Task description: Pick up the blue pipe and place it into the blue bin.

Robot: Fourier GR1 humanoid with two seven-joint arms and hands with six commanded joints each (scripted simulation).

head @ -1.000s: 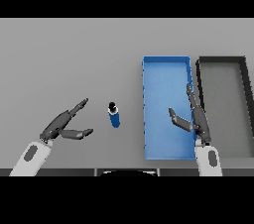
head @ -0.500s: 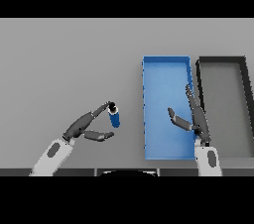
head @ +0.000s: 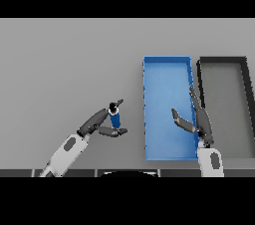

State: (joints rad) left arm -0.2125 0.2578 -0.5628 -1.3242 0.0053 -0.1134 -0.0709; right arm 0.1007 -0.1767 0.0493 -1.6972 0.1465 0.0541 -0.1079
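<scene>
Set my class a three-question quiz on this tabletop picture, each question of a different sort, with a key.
1. True or false: the blue pipe lies inside the blue bin.
2. Which hand is at the pipe? A) left hand B) right hand
3. Fill in: the dark bin stands to the ____ of the blue bin.

Key: 1 false, it is on the table between the left hand's fingers and thumb. 2 A. 3 right.

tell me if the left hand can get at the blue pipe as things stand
Probably yes: the left hand is already at the blue pipe, fingers and thumb on either side of it, with nothing between. Whether they grip it yet is unclear.
</scene>
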